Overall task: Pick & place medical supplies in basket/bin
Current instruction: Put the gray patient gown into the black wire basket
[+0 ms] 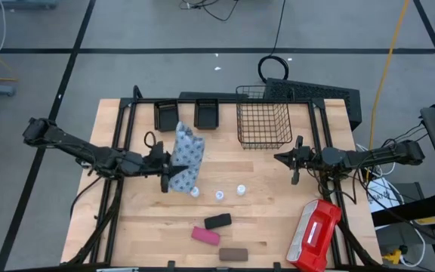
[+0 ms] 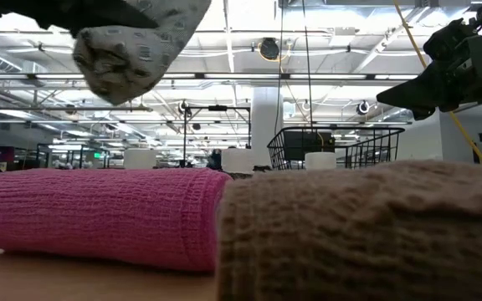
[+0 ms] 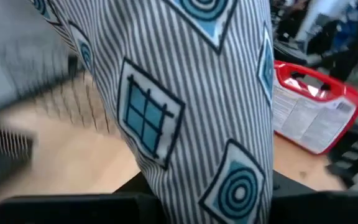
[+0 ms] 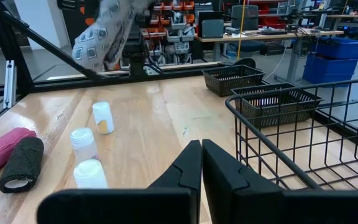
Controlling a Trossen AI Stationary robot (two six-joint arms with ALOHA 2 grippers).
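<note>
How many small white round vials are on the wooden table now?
3: small white round vials in a row on the table, left, middle, right, just past the hanging dotted pack. None seem hidden.

Three small white vials [image 1: 194, 192], [image 1: 220, 196], [image 1: 242, 190] are sitting in a row on the table, and three oblong rolls are lying nearer its front edge: one black [image 1: 217, 221], one pink [image 1: 205, 236] and one brown [image 1: 232, 254]. One dotted blue-grey pack [image 1: 186, 160] is showing, along with one wire-mesh basket [image 1: 263, 125]. Two small black trays [image 1: 166, 115], [image 1: 205, 113] are sitting side by side, and one red-and-white case [image 1: 315, 235] is lying at the corner.
</note>
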